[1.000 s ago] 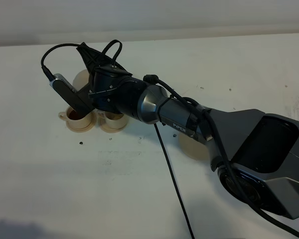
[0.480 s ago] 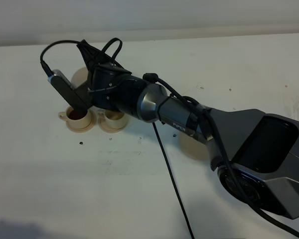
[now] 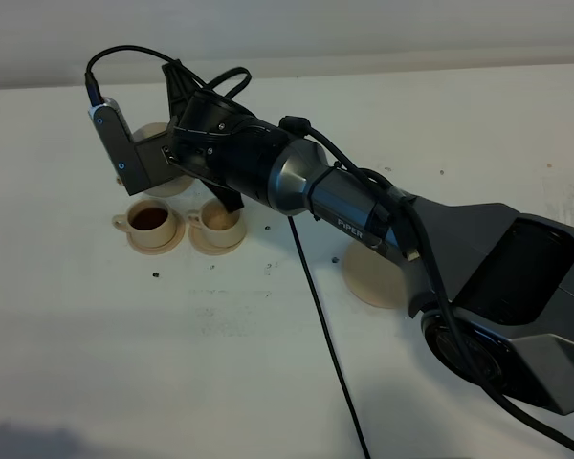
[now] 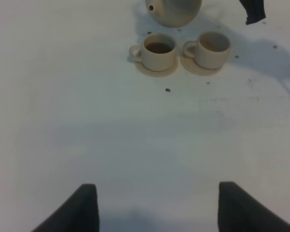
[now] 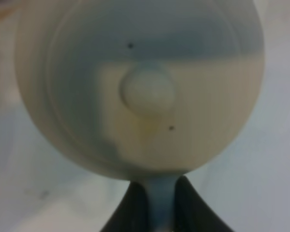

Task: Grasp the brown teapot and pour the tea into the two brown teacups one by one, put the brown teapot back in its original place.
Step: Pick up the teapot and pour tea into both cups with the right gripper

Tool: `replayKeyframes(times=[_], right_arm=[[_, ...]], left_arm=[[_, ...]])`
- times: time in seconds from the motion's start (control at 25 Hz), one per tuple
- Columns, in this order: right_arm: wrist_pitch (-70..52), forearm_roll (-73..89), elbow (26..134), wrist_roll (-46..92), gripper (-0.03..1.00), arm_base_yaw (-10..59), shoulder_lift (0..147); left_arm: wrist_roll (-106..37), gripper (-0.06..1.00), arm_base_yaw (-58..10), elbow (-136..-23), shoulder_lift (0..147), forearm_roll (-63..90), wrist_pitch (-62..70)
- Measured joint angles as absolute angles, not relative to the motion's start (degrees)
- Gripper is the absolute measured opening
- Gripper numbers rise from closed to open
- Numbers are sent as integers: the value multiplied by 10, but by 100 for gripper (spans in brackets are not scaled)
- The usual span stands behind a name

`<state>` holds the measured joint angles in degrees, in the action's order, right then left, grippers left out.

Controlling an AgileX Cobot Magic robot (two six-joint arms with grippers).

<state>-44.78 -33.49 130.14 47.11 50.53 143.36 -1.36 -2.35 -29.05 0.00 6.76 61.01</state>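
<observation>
My right gripper (image 3: 177,158) reaches across to the far left and is shut on the loop handle of the brown teapot (image 3: 151,136), held just behind the two brown teacups. The right wrist view shows the lid and knob (image 5: 147,89) from above, with my right gripper (image 5: 159,193) closed on the handle. The left teacup (image 3: 151,220) holds dark tea. The right teacup (image 3: 220,220) looks pale inside. Each stands on a small saucer. The wide saucer (image 3: 371,279) lies bare, partly under the arm. The left wrist view shows my left gripper (image 4: 157,208) open and empty, and beyond it the teapot (image 4: 174,10) and both cups (image 4: 158,50) (image 4: 212,47).
A black cable (image 3: 327,335) runs from the arm across the white table (image 3: 124,344) to the front edge. The right arm's bulky base (image 3: 517,316) fills the right front. A wall edge runs along the back of the table.
The right wrist has rotated back and lifted. The teapot has come away from over the left cup toward level, and the cups now show fully.
</observation>
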Motion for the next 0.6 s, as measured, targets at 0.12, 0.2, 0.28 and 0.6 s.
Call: replayKeyframes(times=[0.12,0.2,0.28,0.6], right_arm=[[-460,-323,1306,440,9,505,1434],[-477,-316,1315,421,9,505,1434],[-511,-302,1333,404,9,505,1434],[-684,-205,1397,344,9,505,1434]], left_arm=[[-14,51,-23,-291,0,68,610],[-14,51,-23,-291,0,68,610],[-14,51,-23,-291,0,68,610],[-14,51,-23,-291,0,68,610]])
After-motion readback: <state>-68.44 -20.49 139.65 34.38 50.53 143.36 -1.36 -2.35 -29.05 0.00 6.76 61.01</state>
